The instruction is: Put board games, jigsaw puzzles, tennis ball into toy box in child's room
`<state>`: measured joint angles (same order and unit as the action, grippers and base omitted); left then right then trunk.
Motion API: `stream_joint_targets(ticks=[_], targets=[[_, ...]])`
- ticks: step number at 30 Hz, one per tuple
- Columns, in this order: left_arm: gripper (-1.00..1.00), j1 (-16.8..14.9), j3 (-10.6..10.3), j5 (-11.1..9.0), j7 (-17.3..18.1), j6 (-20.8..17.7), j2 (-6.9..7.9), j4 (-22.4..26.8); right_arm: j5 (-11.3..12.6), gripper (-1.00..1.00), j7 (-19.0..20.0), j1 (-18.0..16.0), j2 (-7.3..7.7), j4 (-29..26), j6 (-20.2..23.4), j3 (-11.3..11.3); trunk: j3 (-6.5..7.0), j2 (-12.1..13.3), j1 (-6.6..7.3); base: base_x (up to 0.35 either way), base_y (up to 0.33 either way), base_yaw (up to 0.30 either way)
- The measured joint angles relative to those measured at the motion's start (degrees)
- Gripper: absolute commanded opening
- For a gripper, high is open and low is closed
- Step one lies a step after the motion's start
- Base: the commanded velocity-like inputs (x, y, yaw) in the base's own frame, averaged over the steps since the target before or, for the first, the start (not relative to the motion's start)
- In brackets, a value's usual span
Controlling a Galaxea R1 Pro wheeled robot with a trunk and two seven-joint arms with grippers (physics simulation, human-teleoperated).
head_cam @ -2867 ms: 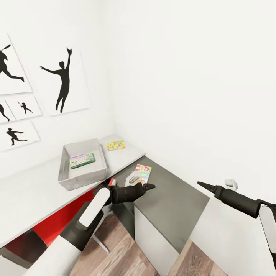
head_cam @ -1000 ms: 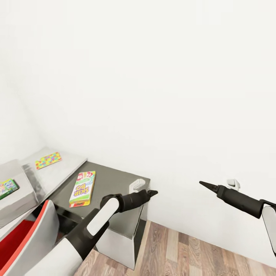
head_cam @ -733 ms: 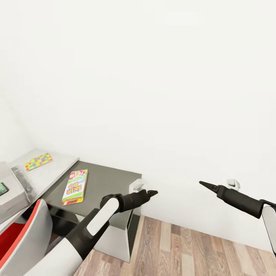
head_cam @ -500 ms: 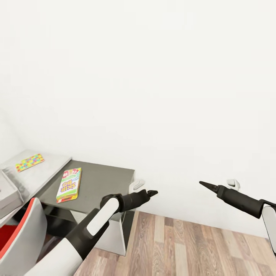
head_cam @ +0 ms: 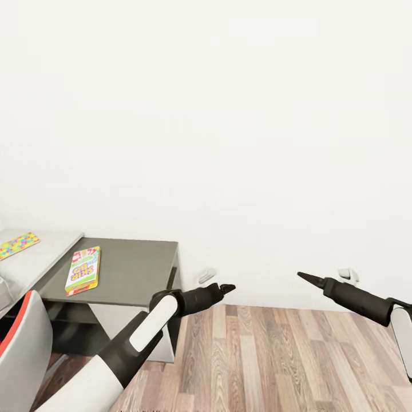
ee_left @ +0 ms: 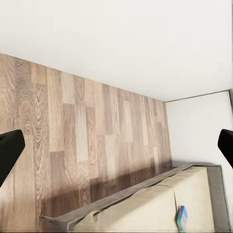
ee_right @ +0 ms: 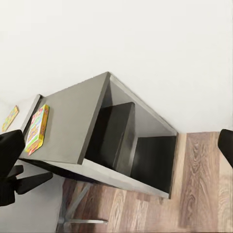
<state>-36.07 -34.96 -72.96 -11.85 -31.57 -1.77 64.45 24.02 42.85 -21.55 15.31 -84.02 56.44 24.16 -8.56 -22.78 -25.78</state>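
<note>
The Skip-Bo board game [head_cam: 82, 270] lies flat on the dark grey cabinet section of the table [head_cam: 137, 269]. It also shows as the yellow-edged box [ee_right: 36, 127] in the right wrist view. A jigsaw puzzle [head_cam: 17, 245] rests on the light grey top at the far left. In the left wrist view a small blue board game [ee_left: 181, 218] sits on the beige bed [ee_left: 145, 213]. My left gripper [head_cam: 225, 288] and right gripper [head_cam: 303, 277] hang over the floor, both open and empty. A corner of the toy box shows at the left edge, and the tennis ball is out of view.
A grey chair with a red seat [head_cam: 23, 343] stands at the lower left beside the desk. The cabinet's open end [ee_right: 136, 150] faces the wood-plank floor [head_cam: 274, 360], which stretches rightward along the white wall.
The camera has swung right, so the desk has slid left in the picture and the toy box has almost left it. More floor shows. Both arms keep their pose.
</note>
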Motion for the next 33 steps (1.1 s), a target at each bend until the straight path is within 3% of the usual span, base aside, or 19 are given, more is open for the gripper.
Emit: stream_joint_targets(ticks=[18, 23, 26, 33], targets=[[1.00, 0.0, 0.0, 0.0, 0.0, 0.0, 0.00, -0.1, -0.8, 1.00, -0.1, 0.0, -0.02, 0.0, 0.0, -0.1, 0.00, 0.0, 0.01, -0.314, 0.000, -0.245], [1.00, 0.0, 0.0, 0.0, 0.0, 0.0, 0.00, -0.2, -1.1, 1.00, -0.3, 0.0, -0.03, 0.2, 0.0, -0.1, 0.00, 0.0, 0.02, -0.107, 0.000, -0.058], [1.00, 1.0, 0.3, 0.8, -0.9, 0.2, -0.96, 0.4, -0.3, 1.00, -0.1, 1.0, -0.04, 1.2, -0.3, 0.9, -0.01, 0.0, 0.04, 0.000, 0.000, 0.000], [1.00, 2.6, 0.3, 0.8, -0.9, 0.1, -1.05, 0.6, -0.2, 1.00, 0.0, 1.4, -0.04, 2.2, -0.2, 2.2, 0.00, 0.0, 0.03, 0.000, 0.000, 0.000]])
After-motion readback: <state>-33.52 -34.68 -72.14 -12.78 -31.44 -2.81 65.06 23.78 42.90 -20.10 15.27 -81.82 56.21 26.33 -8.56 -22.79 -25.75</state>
